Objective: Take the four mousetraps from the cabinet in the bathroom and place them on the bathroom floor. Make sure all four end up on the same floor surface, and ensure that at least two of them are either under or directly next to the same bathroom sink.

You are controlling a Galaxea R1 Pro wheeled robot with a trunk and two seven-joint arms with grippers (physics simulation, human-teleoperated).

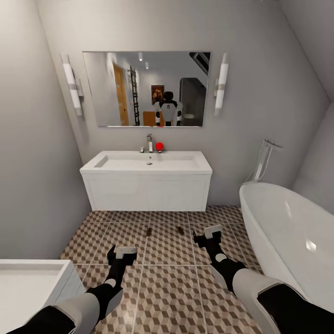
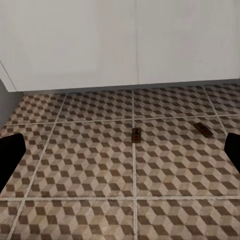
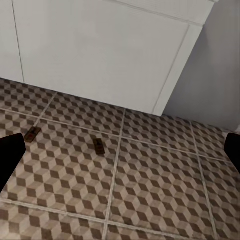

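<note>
Two small dark brown mousetraps lie flat on the cube-patterned bathroom floor (image 1: 167,278), just in front of the white wall-hung sink (image 1: 148,169). The first mousetrap (image 1: 149,231) (image 2: 135,134) (image 3: 33,133) and the second mousetrap (image 1: 180,228) (image 2: 203,129) (image 3: 99,146) sit about a tile apart. My left gripper (image 1: 124,251) (image 2: 120,155) hovers open above the floor, short of the traps. My right gripper (image 1: 212,231) (image 3: 120,155) is open too, just right of the second trap. Neither holds anything. The other mousetraps and the wooden cabinet are out of view.
A white oval bathtub (image 1: 287,232) fills the right side, close to my right arm. A small white drawer unit (image 1: 32,278) stands at the near left. Grey walls close in on both sides, with a mirror (image 1: 146,88) above the sink.
</note>
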